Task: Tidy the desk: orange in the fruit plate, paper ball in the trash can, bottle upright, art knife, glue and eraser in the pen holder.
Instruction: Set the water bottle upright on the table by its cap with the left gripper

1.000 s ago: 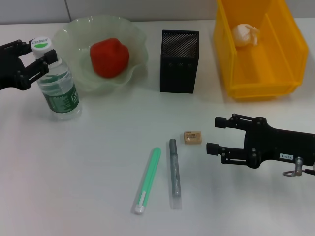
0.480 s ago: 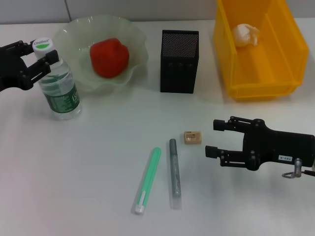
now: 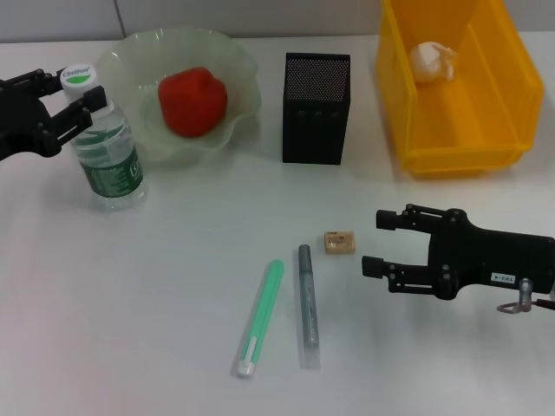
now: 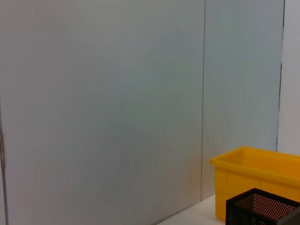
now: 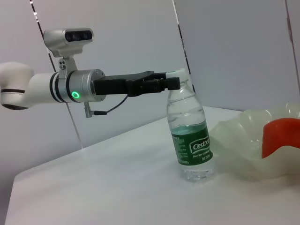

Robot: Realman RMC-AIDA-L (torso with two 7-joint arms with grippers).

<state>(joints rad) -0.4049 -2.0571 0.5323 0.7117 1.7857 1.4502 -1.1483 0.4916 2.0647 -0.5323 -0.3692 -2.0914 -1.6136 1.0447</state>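
The bottle now stands straighter than a second ago, the left gripper still clamped round its neck beside the fruit plate. Orange in that plate, paper ball in the trash can. Right gripper, fingers apart, hangs just beside the eraser, well in front of the pen holder.

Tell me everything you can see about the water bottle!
The bottle is clear ribbed plastic with a dark green label and a white cap topped with green. It stands upright on the white table, partly filled with water, beside the fruit plate. The left tool grips it at the neck, just under the cap.
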